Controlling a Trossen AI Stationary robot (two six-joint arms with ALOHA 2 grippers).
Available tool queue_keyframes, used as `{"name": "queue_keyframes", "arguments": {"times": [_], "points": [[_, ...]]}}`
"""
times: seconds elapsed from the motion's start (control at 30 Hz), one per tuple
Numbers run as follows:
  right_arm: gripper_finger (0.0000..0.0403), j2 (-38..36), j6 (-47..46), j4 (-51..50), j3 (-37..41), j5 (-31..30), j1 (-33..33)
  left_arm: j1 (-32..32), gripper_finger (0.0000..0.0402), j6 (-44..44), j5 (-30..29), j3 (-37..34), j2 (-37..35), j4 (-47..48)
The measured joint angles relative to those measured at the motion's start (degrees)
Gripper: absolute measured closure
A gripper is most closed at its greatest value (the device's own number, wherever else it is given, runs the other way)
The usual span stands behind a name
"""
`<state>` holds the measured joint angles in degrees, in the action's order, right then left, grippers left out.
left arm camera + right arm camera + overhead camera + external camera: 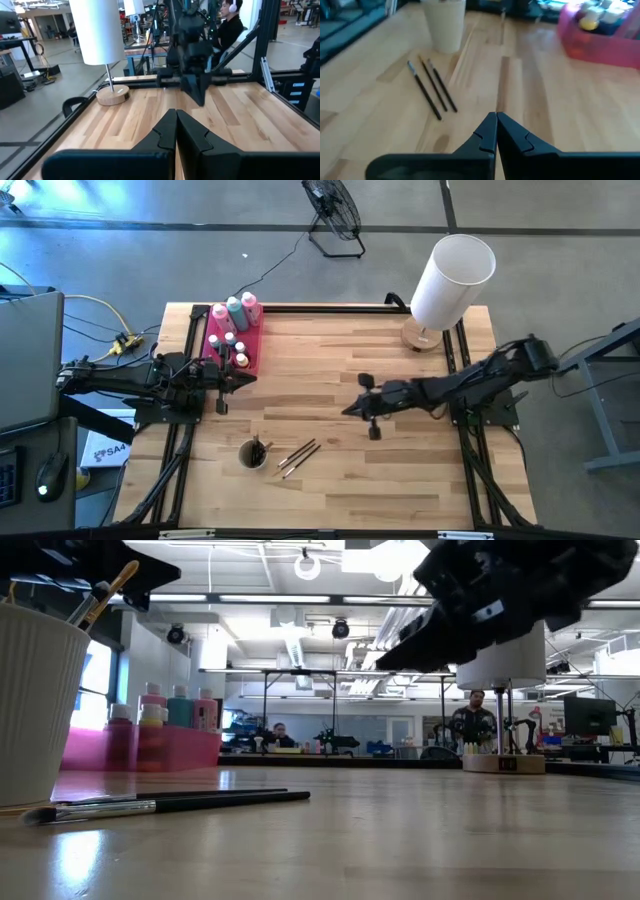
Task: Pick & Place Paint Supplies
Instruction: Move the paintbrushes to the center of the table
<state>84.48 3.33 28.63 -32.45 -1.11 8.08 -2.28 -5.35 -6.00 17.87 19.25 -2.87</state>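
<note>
Two pink squeeze bottles (219,313) (249,305) and a teal one (235,310) stand in the pink tray (252,352) at the far left, with tiny paint pots (238,348) beside them. A white cup (253,453) near the front edge holds brushes. Thin dark brushes (298,458) (432,90) lie flat on the table right of the cup. My left gripper (245,380) hovers shut, just right of the tray's near end. My right gripper (348,410) hangs shut above mid-table, pointing toward the brushes and cup (445,25), touching nothing.
A lamp with a big white cylinder shade (450,275) stands on a round wooden base (422,335) at the far right corner. Black rails (185,430) run along the table's left and right edges. Bare wood lies between the two grippers and along the front.
</note>
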Motion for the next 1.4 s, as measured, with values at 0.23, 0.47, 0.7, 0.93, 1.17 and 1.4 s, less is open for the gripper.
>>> {"name": "queue_keyframes", "arguments": {"times": [0.23,0.47,0.7,0.93,1.17,1.4], "points": [[0.04,10.3,3.9,0.3,-8.0,7.2,0.5,0.0,0.0394,1.1,0.0,0.0,0.0,0.0],[0.04,19.2,6.3,0.1,-15.4,17.3,-2.7,0.0,0.0394,1.1,-0.6,0.0,0.0,-0.2],[0.04,28.8,5.6,-4.8,-24.5,22.1,-3.5,0.0,0.0394,2.9,-1.0,0.0,0.0,-0.1],[0.04,31.1,6.1,-5.3,-28.9,22.7,-2.8,0.0,0.0394,4.3,-1.0,0.0,0.0,-0.1],[0.04,31.1,6.1,-5.3,-30.2,24.0,-2.8,0.0,0.0394,2.4,-1.2,0.0,0.0,0.0],[0.04,31.1,5.7,-4.6,-30.2,23.7,-2.8,0.0,0.0394,2.3,-1.2,0.0,0.0,0.0]]}}
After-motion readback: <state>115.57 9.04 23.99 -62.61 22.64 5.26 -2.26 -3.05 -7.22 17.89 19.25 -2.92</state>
